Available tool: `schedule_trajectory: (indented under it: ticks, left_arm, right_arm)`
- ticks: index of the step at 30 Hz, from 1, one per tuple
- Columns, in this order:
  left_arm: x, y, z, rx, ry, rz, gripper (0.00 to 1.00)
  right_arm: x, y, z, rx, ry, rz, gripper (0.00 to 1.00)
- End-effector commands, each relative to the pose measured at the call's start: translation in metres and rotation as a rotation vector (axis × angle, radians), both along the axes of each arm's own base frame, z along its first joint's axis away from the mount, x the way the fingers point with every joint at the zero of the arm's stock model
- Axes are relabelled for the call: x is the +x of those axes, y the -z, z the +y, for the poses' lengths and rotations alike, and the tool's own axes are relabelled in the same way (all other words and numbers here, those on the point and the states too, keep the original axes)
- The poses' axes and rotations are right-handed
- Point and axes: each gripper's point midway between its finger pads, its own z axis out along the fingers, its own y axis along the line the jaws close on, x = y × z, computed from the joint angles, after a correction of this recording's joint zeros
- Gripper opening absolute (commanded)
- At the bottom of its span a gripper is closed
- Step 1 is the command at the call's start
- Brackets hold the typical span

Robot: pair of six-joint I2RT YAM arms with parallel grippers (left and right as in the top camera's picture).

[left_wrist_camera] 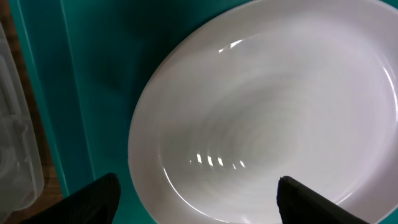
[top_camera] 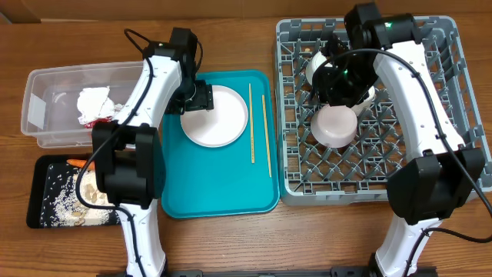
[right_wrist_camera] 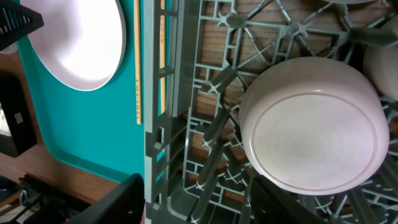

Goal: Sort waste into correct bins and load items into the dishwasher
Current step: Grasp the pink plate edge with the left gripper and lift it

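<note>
White plate [top_camera: 217, 115] lies on the teal tray [top_camera: 223, 185], with its 10 o'clock rim between the left fingers [left_wrist_camera: 96, 198], which are spread and grasping nothing; the left arm is nearer. Right fingers [right_wrist_camera: 118, 202], off at 3 o'clock, are apart and empty above an upturned bowl [right_wrist_camera: 311, 124] in the dish rack [top_camera: 442, 177].

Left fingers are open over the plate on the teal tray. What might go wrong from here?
The white round plate lies flat on the teal plastic tray, so the left fingers may slip off its low rim. A shoved plate could knock the thin wooden chopsticks beside it.
</note>
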Motion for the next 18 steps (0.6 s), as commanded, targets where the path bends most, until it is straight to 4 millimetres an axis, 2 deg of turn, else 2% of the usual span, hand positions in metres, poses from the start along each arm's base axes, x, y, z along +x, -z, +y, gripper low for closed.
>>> schedule_trajectory:
  ticks: [1, 6, 18]
  left_arm:
    - [0.006, 0.000, 0.008, 0.046, 0.008, -0.020, 0.83]
    - [0.008, 0.001, 0.008, 0.048, 0.015, -0.026, 0.83]
    - [0.001, 0.028, 0.010, 0.051, 0.023, -0.018, 0.84]
  right_arm:
    - [0.001, -0.009, -0.003, 0.003, 0.002, -0.037, 0.58]
    - [0.001, -0.009, -0.003, 0.003, 0.002, -0.037, 0.57]
    - [0.001, -0.009, -0.003, 0.003, 0.002, -0.037, 0.58]
